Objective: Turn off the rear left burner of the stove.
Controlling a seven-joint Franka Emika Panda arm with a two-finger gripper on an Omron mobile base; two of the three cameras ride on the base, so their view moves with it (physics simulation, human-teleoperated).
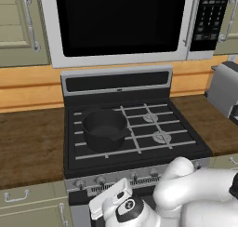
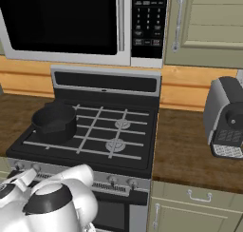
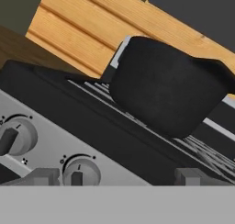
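The gripper point(image 3: 117, 176) was open before the stove point(image 1: 139, 128) front-edge knobs point(image 3: 81, 171); a black pot point(image 1: 104, 128) sat on the left grates.

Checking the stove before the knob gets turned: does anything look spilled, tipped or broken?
Nothing stands out. The black pot sits upright on the left side of the stove, the grates lie straight, and no spill shows on it.

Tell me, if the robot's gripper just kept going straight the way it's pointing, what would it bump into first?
Probably the stove's silver knob strip: the gripper points at its front, with a knob just beside one fingertip. Beyond sits the black pot. Depth is hard to judge.
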